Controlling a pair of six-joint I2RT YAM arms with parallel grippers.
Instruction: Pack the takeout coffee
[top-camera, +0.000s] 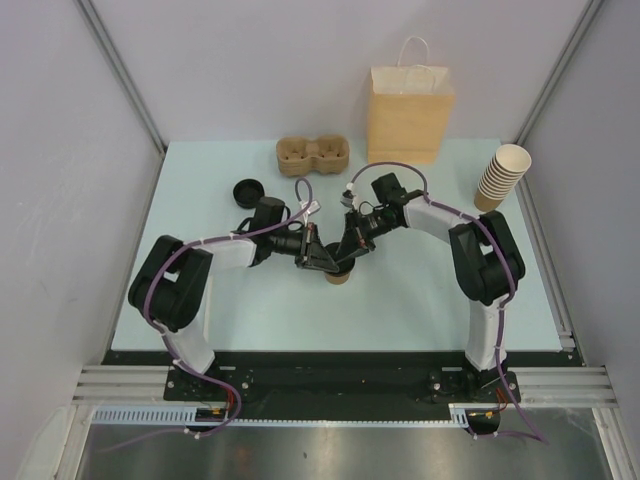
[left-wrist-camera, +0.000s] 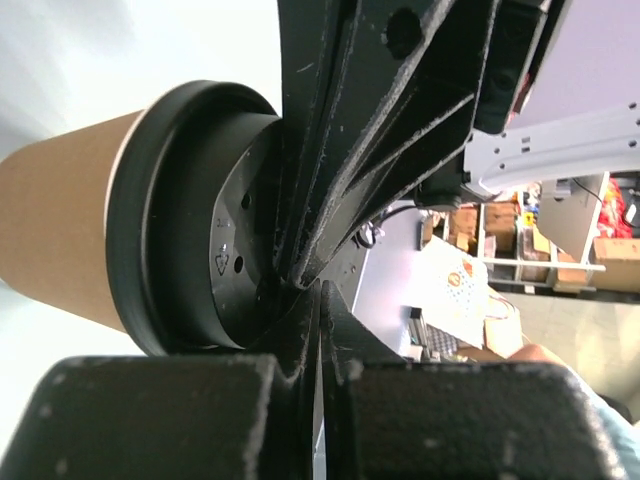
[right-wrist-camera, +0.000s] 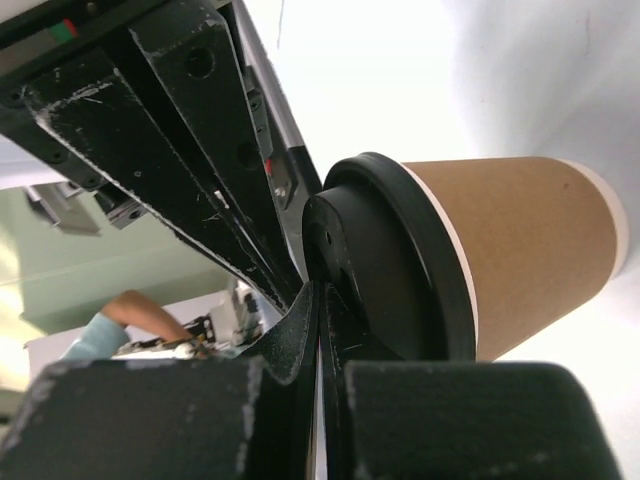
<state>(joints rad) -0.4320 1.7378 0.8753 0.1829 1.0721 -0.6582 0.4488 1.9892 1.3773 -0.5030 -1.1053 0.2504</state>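
The tan paper cup (top-camera: 340, 278) stands upright in the middle of the desk (top-camera: 420, 300), its black lid (left-wrist-camera: 190, 260) seated on its rim. The left pincer (top-camera: 320, 258) and right pincer (top-camera: 347, 252) meet over it, each with fingers pressed fully together, gripping nothing, tips touching the lid's top. A cup stack (top-camera: 500, 175) stands far right.

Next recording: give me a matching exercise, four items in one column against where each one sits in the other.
Items:
1. paper bag
2. stack of cups
3. loose black lid
4. lidded coffee cup

Places:
A. centre, under the tips of the left gripper and right gripper
B. at the back, standing upright
C. far right, upright
D. just left of the pulp tray

Pairs: 1-B, 2-C, 3-D, 4-A
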